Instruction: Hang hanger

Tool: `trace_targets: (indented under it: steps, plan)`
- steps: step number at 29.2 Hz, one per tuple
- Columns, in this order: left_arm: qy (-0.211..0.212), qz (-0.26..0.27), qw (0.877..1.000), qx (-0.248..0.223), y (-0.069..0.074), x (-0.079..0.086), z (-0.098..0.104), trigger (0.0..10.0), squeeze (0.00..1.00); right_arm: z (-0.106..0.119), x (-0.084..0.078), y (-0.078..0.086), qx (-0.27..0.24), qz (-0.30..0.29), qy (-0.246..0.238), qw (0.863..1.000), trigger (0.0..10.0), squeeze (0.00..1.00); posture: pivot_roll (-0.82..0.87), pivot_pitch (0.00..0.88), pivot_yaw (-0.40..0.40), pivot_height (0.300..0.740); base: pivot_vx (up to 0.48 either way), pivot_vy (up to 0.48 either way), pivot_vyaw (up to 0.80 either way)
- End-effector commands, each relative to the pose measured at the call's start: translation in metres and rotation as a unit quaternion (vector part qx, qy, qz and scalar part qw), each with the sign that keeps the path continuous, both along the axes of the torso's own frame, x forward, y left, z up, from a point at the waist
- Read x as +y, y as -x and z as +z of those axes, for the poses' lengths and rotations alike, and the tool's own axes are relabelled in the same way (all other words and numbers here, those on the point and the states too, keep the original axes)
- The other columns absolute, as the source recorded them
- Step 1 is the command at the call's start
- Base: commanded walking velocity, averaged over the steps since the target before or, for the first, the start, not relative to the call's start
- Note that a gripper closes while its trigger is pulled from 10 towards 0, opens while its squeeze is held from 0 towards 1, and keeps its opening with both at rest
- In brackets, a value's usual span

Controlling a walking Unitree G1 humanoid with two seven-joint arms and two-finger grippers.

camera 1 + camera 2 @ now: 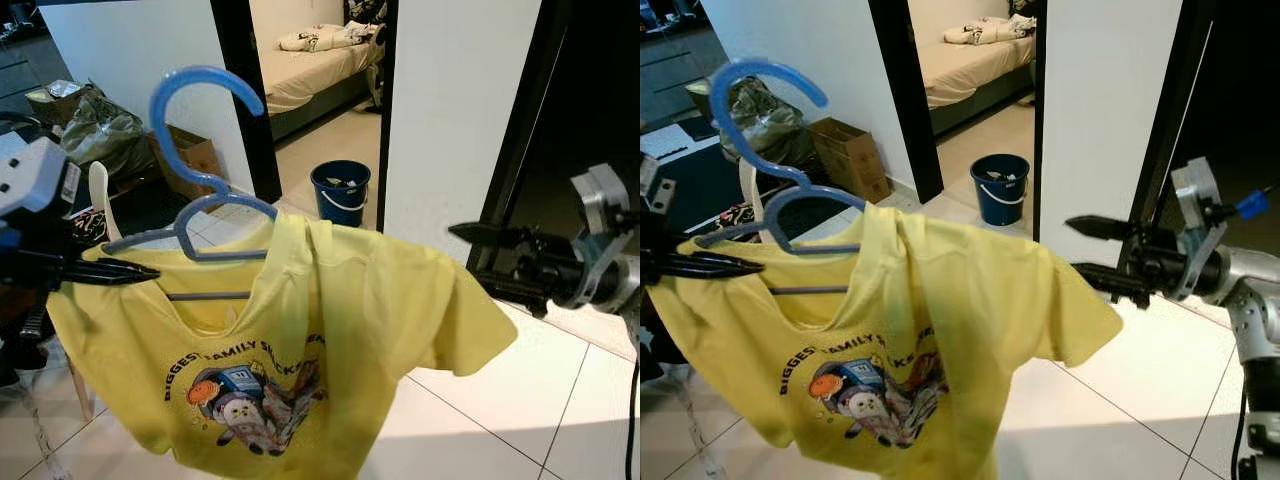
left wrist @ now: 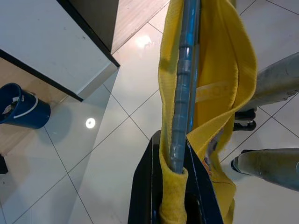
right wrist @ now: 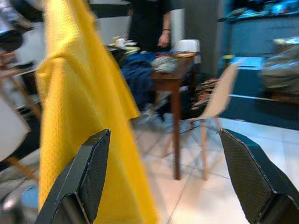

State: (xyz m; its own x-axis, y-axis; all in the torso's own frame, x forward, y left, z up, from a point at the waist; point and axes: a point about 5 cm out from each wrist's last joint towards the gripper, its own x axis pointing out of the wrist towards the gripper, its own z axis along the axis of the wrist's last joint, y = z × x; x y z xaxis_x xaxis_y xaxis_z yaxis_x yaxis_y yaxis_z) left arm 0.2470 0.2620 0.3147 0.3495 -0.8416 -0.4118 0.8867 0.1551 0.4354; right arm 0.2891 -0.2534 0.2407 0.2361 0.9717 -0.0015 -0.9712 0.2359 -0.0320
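1. The left gripper (image 1: 150, 271), at about 9 o'clock in the head view, is clamped on one arm of the blue hanger (image 1: 195, 160). The left wrist view shows its fingers (image 2: 145, 186) pinching the hanger bar with the shirt's fabric caught between them. That keeps both from slipping.
2. The hanger is held in the air in front of the robot with its hook (image 1: 200, 95) upright at about 11 o'clock. This leaves the hook free to go over a rail, though no rail can be made out here.
3. The yellow T-shirt (image 1: 300, 350) drapes from the hanger toward 6 o'clock, its cartoon print facing the camera. It sits bunched and lopsided, one sleeve spread toward 3 o'clock.
4. The right gripper (image 1: 480, 255), at 3 o'clock just beside that sleeve, has its fingers spread wide and grips nothing. It is likely poised to steady the garment.
5. A blue bucket (image 1: 340, 192) stands at 12 o'clock by the bedroom doorway, well apart from the work.
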Motion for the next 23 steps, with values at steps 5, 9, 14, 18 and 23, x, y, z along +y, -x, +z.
trace_targets:
  steps: [5, 9, 14, 18, 23]
  plan:
    - [-0.009, 0.013, 1.000, -0.003, 0.003, 0.007, 0.006, 0.0, 0.00, 0.016, 0.001, -0.004, -0.025, 0.000, -0.026, 0.999, 10.0, 0.00, 0.00, 0.000, 0.077, 0.740, 0.000, 0.000, 0.00]
    - [-0.011, 0.033, 0.999, -0.008, 0.000, 0.011, 0.004, 0.0, 0.00, 0.029, -0.004, -0.004, -0.039, -0.004, -0.056, 0.998, 10.0, 0.00, -0.01, 0.000, 0.074, 0.740, 0.000, 0.000, 0.00]
    - [-0.012, 0.056, 0.998, -0.020, -0.005, 0.016, 0.002, 1.7, 0.00, 0.032, -0.002, -0.002, -0.044, 0.003, -0.051, 0.998, 10.0, 0.00, -0.01, 0.000, 0.073, 0.740, 0.000, 0.000, 0.00]
    - [-0.006, 0.065, 0.997, -0.028, -0.007, 0.018, 0.003, 5.6, 0.00, 0.034, 0.005, 0.000, -0.045, 0.020, -0.055, 0.997, 10.0, 0.00, -0.01, 0.000, 0.072, 0.740, 0.000, 0.000, 0.00]
    - [-0.003, 0.066, 0.997, -0.040, -0.010, 0.017, 0.006, 9.5, 0.00, 0.029, 0.020, 0.001, -0.052, 0.039, -0.021, 0.998, 10.0, 0.00, -0.01, 0.000, 0.071, 0.740, 0.000, 0.000, 0.00]
